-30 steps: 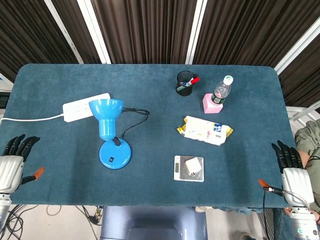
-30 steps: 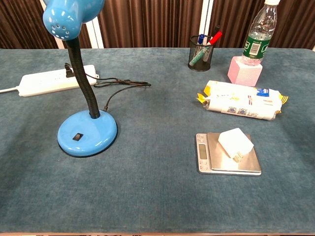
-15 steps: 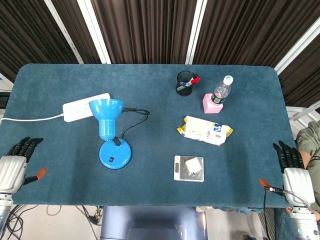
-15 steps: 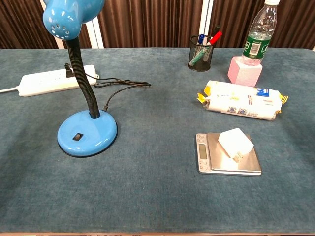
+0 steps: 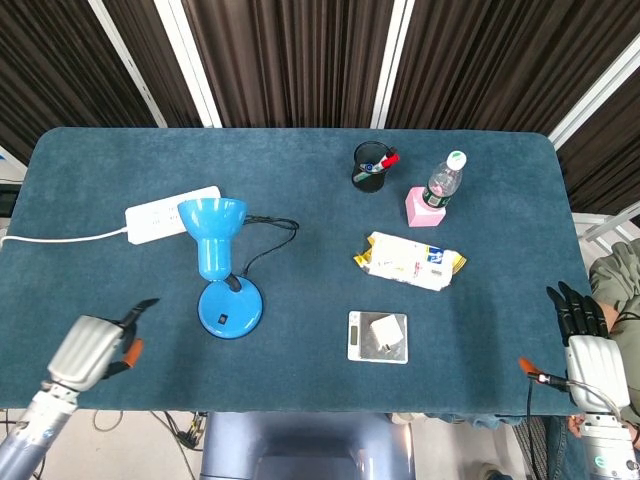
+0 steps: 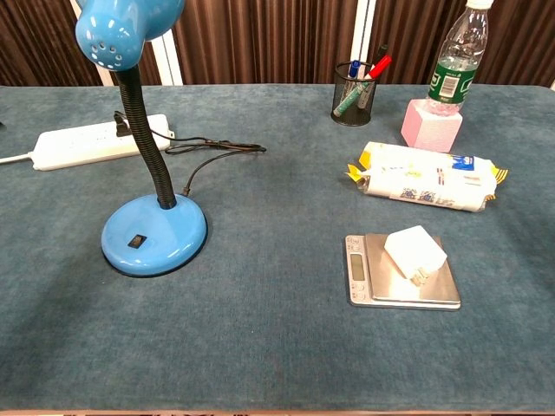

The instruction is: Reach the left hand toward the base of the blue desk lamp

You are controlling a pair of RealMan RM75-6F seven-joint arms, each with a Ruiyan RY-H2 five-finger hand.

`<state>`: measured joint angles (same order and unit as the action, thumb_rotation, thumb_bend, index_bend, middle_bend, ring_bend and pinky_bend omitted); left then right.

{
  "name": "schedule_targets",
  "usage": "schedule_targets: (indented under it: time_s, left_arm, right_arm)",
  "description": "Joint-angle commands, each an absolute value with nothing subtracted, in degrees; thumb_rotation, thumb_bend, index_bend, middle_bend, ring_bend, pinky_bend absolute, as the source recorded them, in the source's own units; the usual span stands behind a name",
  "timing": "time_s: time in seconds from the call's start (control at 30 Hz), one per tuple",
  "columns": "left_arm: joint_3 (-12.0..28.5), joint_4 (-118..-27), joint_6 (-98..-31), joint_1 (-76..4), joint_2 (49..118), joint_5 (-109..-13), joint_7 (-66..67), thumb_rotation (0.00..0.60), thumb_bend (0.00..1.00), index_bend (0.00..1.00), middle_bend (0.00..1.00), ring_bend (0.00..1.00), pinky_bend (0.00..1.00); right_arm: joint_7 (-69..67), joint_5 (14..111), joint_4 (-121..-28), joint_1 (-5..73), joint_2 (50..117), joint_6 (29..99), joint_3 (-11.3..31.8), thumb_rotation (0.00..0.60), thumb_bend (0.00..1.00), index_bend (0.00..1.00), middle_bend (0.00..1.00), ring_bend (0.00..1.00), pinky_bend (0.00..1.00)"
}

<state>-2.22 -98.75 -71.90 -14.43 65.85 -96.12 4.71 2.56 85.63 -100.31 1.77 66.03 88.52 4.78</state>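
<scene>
Over the front edge of the tabletop, toward its left corner, the left hand hovers empty, its fingers apart and pointing toward the lamp. The lamp's round base sits on the left half of the tabletop, near the front edge and well apart from the hand. The main risk is height: the chest view shows no more of the hand than a dark fingertip, so how far it rides above the cloth is hard to judge, and a low approach could drag the fingers on the cloth. A fast or overlong reach could shove the base, tipping the lamp toward the power strip or tugging the cord. The right hand waits off the front right corner, empty, fingers extended.
</scene>
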Motion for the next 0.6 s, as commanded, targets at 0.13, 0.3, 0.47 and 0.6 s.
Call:
schedule_targets:
  time_s: [0.13, 0.3, 0.47, 0.6]
  left_arm:
    - [-2.4, -98.5, -60.3, -19.7, 70.7, -90.6, 10.5, 0.6, 0.51, 0.1, 0.73, 0.8, 0.85]
    - [-1.5, -97.5, -56.6, -21.2, 73.7, -86.2, 13.9, 0.6, 0.51, 0.09, 0.74, 0.8, 0.86]
    - [-0.7, -96.4, -54.2, -22.5, 76.0, -82.8, 16.8, 0.6, 0.51, 0.08, 0.74, 0.8, 0.86]
    - [-0.3, -95.7, -53.1, -23.3, 77.2, -80.6, 18.5, 0.6, 0.51, 0.07, 0.74, 0.8, 0.86]
  right_arm:
    - [2.7, 85.1, -100.6, 1.7, 65.8, 88.5, 5.0, 0.6, 0.11, 0.0, 0.02, 0.04, 0.0]
    - [2.2, 84.8, -100.5, 1.7, 65.5, 88.4, 5.1, 0.6, 0.11, 0.0, 0.02, 0.04, 0.0]
    - [1.9, 84.9, -100.6, 1.6, 65.3, 88.7, 5.2, 0.6, 0.11, 0.0, 0.02, 0.04, 0.0]
    - [1.8, 84.6, -100.6, 1.6, 65.2, 88.6, 5.3, 0.6, 0.11, 0.0, 0.02, 0.04, 0.0]
